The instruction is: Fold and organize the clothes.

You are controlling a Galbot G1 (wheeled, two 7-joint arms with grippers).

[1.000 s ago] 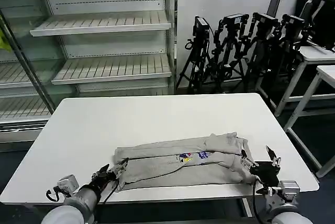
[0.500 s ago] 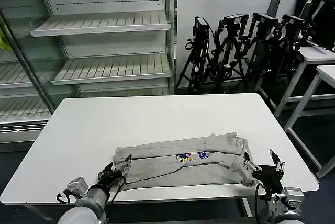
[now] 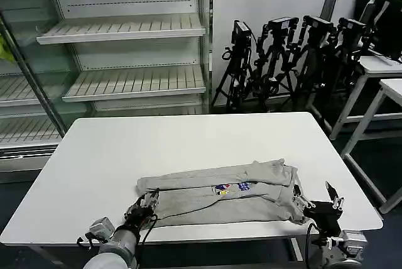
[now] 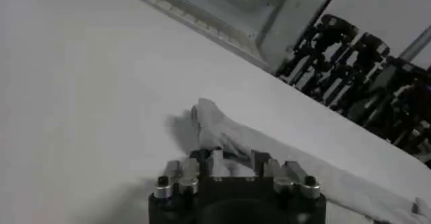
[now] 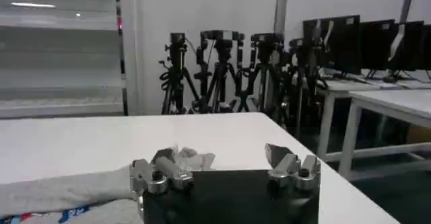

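Grey T-shirt (image 3: pixel 226 192) lies folded lengthwise along the white table's (image 3: pixel 125 156) near edge. Left gripper (image 3: pixel 143 206) is clamped on its left end; right gripper (image 3: pixel 319 205), fingers apart, sits at its right end. Right wrist view confirms the spread fingers (image 5: pixel 281 157); left wrist view shows cloth bunched at the fingertips.

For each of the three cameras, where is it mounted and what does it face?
Head view: high on the robot, looking down at the table and grey T-shirt; left gripper and right gripper at the near edge.
Left wrist view: behind the left gripper, facing the T-shirt.
Right wrist view: behind the right gripper, facing tripods.
All three share the T-shirt.
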